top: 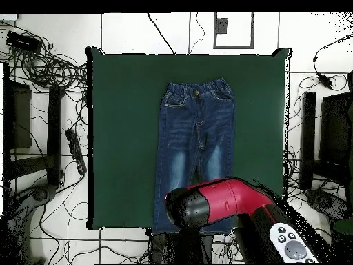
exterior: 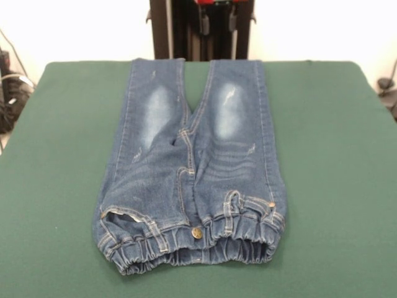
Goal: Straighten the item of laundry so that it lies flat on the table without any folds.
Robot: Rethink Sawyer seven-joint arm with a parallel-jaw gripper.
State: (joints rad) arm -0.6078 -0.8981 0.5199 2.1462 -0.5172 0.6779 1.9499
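Note:
The blue denim jeans [exterior: 192, 167] lie spread on the green table [exterior: 335, 155], front side up. The gathered waistband [exterior: 192, 248] with its metal button is nearest the camera. Both legs, with whitish thigh patches, run to the table's far edge by the pedestal. The cloth is slightly rumpled at the crotch and pockets. My gripper [exterior: 217, 15] shows only at the top edge, drawn back above the leg ends and apart from the cloth. In the overhead view the jeans [top: 196, 131] lie mid-table [top: 124, 138], and my red arm [top: 214, 201] covers the lower legs and hides the gripper.
The black pedestal [exterior: 186, 28] stands behind the table's far edge. Loose cables [top: 48, 69] and black stands [top: 307, 131] lie on the floor on both sides of the table.

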